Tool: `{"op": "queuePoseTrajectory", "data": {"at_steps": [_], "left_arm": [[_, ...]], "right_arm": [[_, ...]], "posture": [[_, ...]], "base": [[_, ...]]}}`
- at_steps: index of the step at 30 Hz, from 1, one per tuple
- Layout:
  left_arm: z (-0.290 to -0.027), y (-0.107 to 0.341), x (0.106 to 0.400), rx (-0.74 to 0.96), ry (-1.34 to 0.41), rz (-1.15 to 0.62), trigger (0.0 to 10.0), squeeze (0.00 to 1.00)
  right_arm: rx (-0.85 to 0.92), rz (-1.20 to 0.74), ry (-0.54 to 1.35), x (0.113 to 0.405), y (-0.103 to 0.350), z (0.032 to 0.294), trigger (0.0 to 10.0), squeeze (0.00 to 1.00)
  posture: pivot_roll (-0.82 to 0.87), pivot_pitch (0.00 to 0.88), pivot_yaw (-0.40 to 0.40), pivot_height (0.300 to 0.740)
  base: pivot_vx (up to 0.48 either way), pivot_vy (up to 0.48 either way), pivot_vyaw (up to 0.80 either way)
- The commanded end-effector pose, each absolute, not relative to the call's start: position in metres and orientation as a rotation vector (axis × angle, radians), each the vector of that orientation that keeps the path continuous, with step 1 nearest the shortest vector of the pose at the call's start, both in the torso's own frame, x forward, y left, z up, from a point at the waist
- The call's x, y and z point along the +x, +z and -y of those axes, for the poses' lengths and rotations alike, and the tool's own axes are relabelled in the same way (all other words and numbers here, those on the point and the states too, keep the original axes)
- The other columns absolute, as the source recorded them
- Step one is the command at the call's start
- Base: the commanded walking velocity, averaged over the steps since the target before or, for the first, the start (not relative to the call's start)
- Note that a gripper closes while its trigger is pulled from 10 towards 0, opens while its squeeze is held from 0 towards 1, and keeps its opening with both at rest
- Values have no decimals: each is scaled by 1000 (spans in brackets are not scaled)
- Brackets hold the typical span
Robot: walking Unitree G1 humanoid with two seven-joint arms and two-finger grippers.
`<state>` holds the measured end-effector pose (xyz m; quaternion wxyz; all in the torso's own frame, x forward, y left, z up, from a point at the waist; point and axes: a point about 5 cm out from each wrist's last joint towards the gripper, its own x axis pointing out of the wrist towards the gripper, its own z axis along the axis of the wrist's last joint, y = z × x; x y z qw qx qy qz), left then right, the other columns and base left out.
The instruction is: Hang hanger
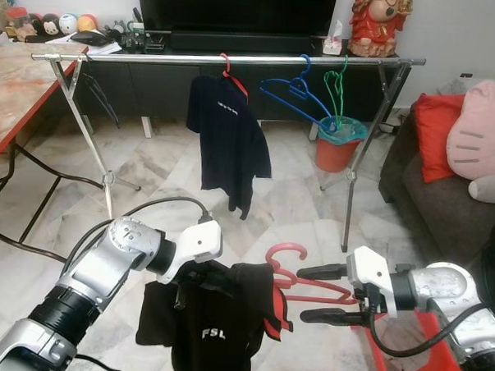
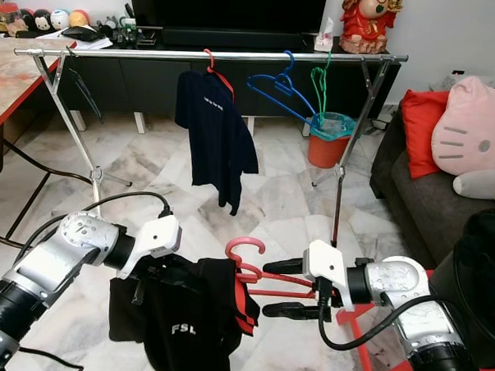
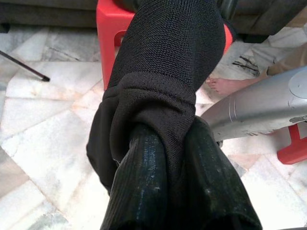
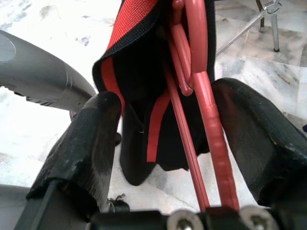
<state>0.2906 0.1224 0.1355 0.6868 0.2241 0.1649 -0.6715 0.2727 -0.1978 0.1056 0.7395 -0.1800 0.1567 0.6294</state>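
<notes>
1. left gripper (image 1: 195, 283): low in front of the robot, over the marble floor (image 1: 288, 204); its black fingers (image 3: 144, 182) are closed tight on a bunched fold of the black fsl t-shirt (image 1: 217, 324), seen close in the left wrist view.
2. right gripper (image 1: 329, 293): fingers spread apart, one above and one below the pink hanger (image 1: 297, 278); the hanger's arm lies between them, against one finger in the right wrist view, with a gap to the other.
3. pink hanger: held low between both grippers, hook upward, its far side inside the black t-shirt with red trim; well below the rail.
4. clothes rail (image 1: 228, 60): a silver bar on crossed legs. near its middle hangs a navy t-shirt (image 1: 226, 139) on a red hanger; toward its right end hang a bare blue hanger (image 1: 294, 93) and a green hanger (image 1: 335, 95).
5. red bin (image 1: 340, 142): on the floor behind the rail's right legs.
</notes>
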Motion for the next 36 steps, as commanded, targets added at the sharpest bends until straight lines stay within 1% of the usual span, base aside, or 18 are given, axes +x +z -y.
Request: {"op": "queuePoseTrajectory", "data": {"at_steps": [1, 11, 17, 19, 29, 30, 32, 33, 34, 36], "left_arm": [[-116, 151, 293, 542, -1522, -302, 10000, 0], [-114, 155, 294, 543, -1527, -293, 10000, 0], [-114, 154, 293, 543, -1530, -295, 10000, 0], [-114, 154, 293, 541, -1532, -297, 10000, 0], [-113, 154, 293, 542, -1529, -296, 10000, 0], [-113, 154, 293, 542, -1529, -296, 10000, 0], [-113, 154, 293, 541, -1529, -297, 10000, 0], [-113, 154, 293, 541, -1528, -297, 10000, 0], [-113, 154, 293, 540, -1528, -297, 10000, 0], [-113, 154, 293, 540, -1528, -297, 10000, 0]], "right_arm": [[-421, -343, 1381, 274, 104, 195, 10000, 0], [-453, -327, 1337, 278, 98, 194, 10000, 0], [-466, -289, 1306, 283, 100, 192, 10000, 0], [-460, -249, 1277, 289, 105, 190, 10000, 0], [-466, -227, 1284, 292, 107, 186, 9961, 0], [-464, -230, 1290, 292, 107, 186, 8902, 0], [-464, -232, 1295, 292, 106, 186, 8902, 0], [-466, -235, 1300, 292, 106, 186, 471, 0], [-468, -238, 1304, 292, 105, 186, 0, 0], [-467, -240, 1306, 292, 105, 186, 0, 0]], "posture": [[-119, 0, -48, 740], [-117, 0, -46, 740], [-117, 0, -44, 740], [-116, 0, -43, 740], [-114, 0, -45, 740], [-114, 0, -45, 740], [-114, 0, -45, 740], [-114, 0, -45, 740], [-113, 0, -48, 740], [-113, 0, -48, 740]], "base": [[0, 0, 0], [0, 0, 0], [0, 0, 0], [0, 0, 0], [0, 0, 0], [0, 0, 0], [0, 0, 0], [0, 0, 0], [0, 0, 0], [0, 0, 0]]}}
